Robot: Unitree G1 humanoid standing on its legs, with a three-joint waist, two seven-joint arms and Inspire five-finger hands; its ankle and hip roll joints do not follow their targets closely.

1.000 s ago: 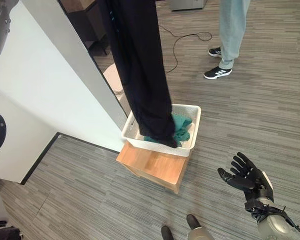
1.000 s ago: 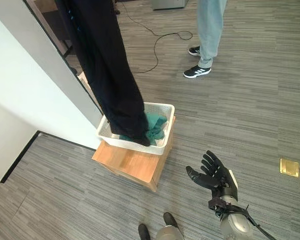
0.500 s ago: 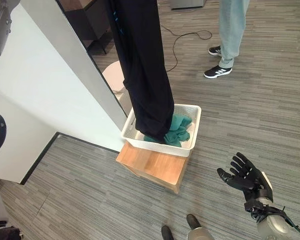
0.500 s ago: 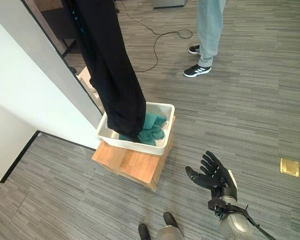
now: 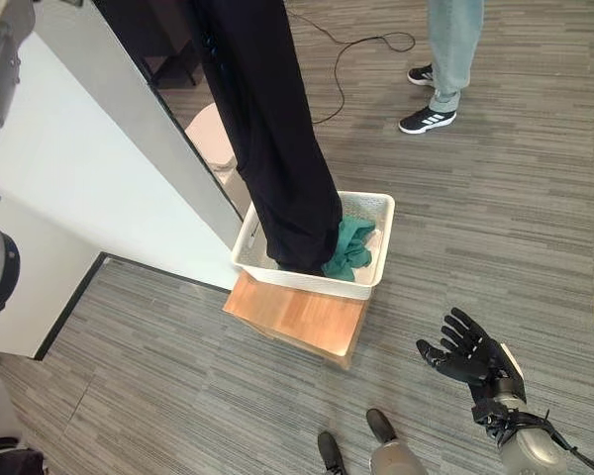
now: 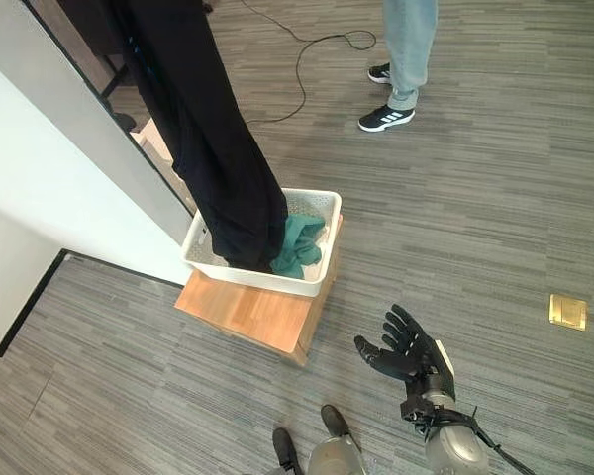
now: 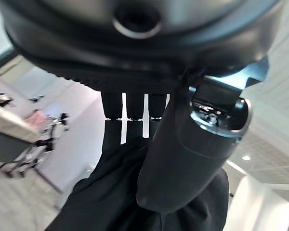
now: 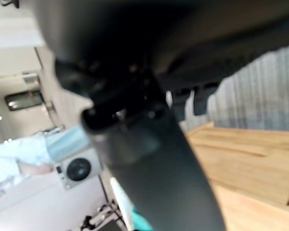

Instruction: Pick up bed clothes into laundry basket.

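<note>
A long black garment (image 5: 277, 129) hangs down from above, and its lower end rests inside the white laundry basket (image 5: 307, 285). In the left wrist view my left hand (image 7: 183, 163) has thumb and fingers pinched on the top of this black cloth (image 7: 111, 207). A teal cloth (image 5: 353, 242) lies in the basket beside the garment's end. My right hand (image 5: 472, 358) hovers low at the right, well away from the basket, palm up with fingers spread and nothing in it.
The basket stands on a low wooden stand (image 5: 297, 319). A white panel (image 5: 99, 188) rises close on the left of it. A person in light trousers (image 5: 447, 49) stands on the grey floor beyond. A brass floor plate (image 6: 566, 311) lies at the right.
The garment's lower end has come down from over the basket's front rim into the basket, covering more of the teal cloth. The camera has shifted slightly. My right hand has barely moved.
</note>
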